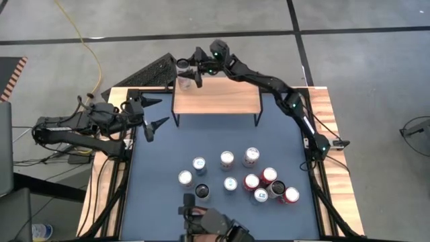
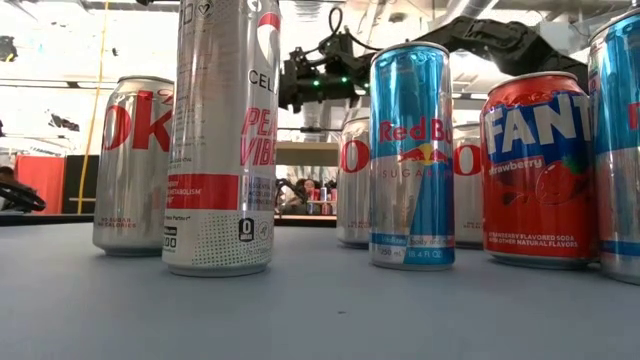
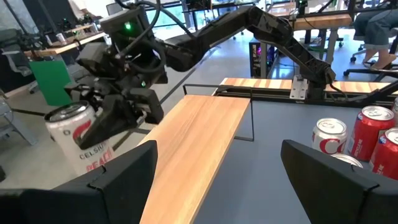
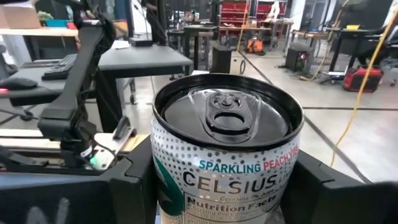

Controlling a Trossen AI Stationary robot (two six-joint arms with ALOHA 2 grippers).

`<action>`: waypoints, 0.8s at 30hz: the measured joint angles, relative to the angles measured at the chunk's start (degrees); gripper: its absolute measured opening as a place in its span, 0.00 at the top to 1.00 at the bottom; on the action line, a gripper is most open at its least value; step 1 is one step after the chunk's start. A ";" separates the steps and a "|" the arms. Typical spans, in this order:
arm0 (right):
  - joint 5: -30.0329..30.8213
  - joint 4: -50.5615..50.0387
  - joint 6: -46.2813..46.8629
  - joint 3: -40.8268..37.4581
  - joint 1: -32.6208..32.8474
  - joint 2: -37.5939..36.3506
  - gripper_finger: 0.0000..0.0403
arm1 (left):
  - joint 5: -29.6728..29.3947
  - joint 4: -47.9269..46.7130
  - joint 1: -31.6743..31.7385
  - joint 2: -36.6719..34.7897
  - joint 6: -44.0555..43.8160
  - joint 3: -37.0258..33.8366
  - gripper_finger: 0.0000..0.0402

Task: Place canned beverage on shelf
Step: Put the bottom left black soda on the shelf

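Setting the Celsius can [image 4: 227, 155] down cleanly means lowering it upright until its base sits flat on the shelf [image 1: 216, 99] below. Idle at the table's left edge, the left gripper [image 1: 152, 114] stands spread and empty. Stretched far forward, the right gripper [image 1: 190, 72] clamps the can over the shelf's left end.

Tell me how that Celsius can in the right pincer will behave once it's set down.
The Celsius can is tall and slim, so probably tippy if nudged. Its glossy wall looks slippery in the right pincer. The tab looks unopened, so it is likely full and heavy.
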 joint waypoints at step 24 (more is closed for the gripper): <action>-0.90 -2.24 -1.66 0.00 0.00 0.04 0.44 | 0.00 0.03 0.00 0.00 -0.52 0.00 0.17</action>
